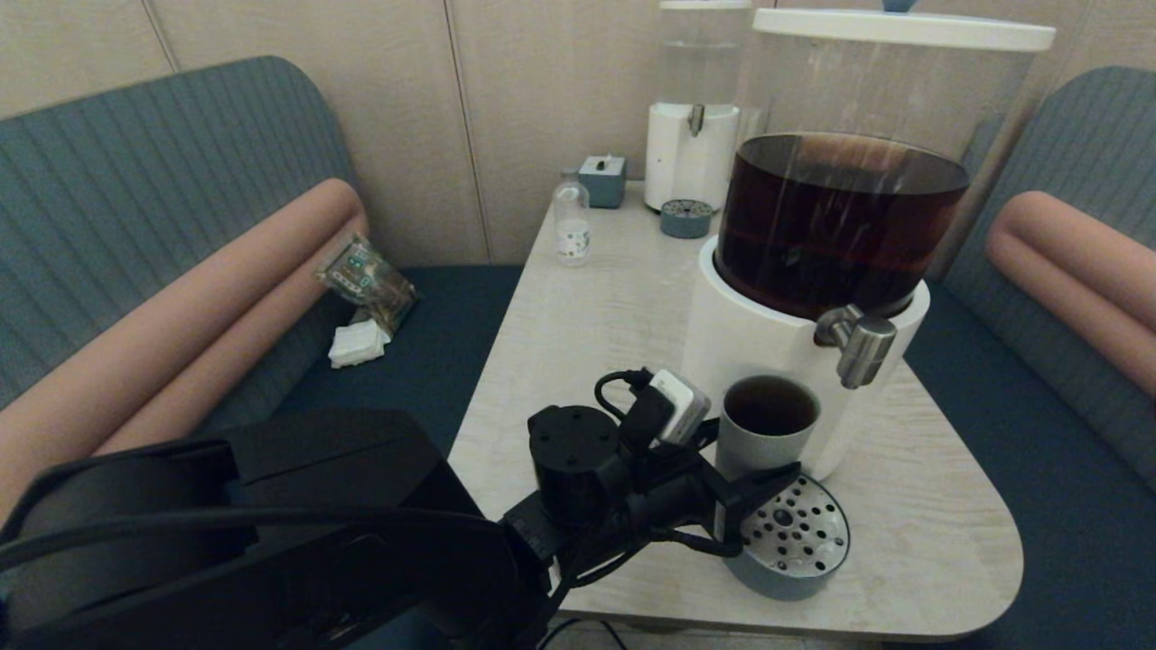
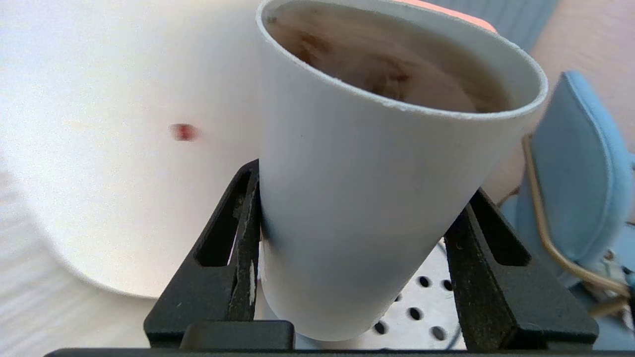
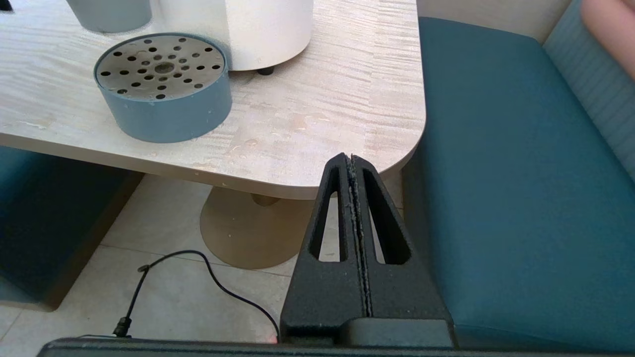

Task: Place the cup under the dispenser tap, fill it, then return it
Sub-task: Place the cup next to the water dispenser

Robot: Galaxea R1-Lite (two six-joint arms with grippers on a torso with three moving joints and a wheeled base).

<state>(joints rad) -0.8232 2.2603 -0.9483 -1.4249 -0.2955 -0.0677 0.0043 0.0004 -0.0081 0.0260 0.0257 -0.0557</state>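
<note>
Cup (image 1: 763, 431) sits gripped in the left tool (image 1: 736, 492), its two fingers (image 2: 233, 248) pressed on opposite sides of the lower wall. It is lifted and tilted, over the far-left edge of the drip tray (image 1: 799, 542), beside the dispenser's white base and left of the tap (image 1: 858, 348) rather than under it. Dark liquid nearly reaches the rim, so filling looks done and the return remains. A full, handleless tumbler will likely be top-heavy and quick to slosh; its matte, stiff wall should give fair friction, yet the taper could let it slide downward. Holding low works only if kept level. The right tool (image 3: 353, 163) is clenched on nothing, parked off the counter (image 3: 317, 114) edge above the floor.
</note>
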